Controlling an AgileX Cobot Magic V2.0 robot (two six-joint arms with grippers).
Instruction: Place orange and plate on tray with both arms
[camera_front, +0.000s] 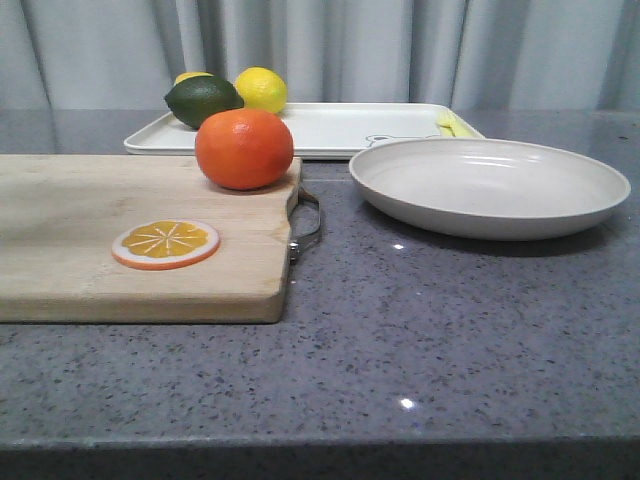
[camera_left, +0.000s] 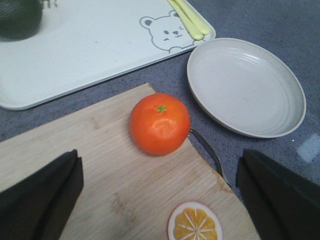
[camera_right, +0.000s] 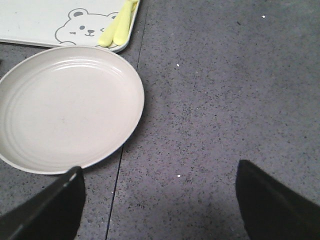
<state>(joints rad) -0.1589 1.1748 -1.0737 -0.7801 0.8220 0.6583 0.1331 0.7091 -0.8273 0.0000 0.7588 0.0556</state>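
- No brand or readable text anywhere; only print is a bear-face line drawing at one corner of the tray.
- Left claw: jaws spread wide, nothing held, left dark finger above the wooden cutting board, right one above the counter just past its edge.
- Orange sits ahead of the left claw, roughly centred btwn the jaws, on the board's far corner by the board's metal handle. Apart from both fingers.
- Orange slice disc lies flat on the board, right under the left claw, nearer its right finger.
- Plate is ahead & to the right of the left claw, on the grey speckled counter, just off the board edge, near the tray's corner; touching or not, can't tell.
- Right claw: wide open too, empty, over bare counter.
- Plate's rim comes close to the right claw's left finger; rest of the plate is ahead-left of it.
- Open counter ahead & right of the right claw.
- Tray is beyond both claws. Two pale yellow sticks lie on its corner next to the bear.
- Front cam: lemon & a dark green fruit on the tray's far left end.
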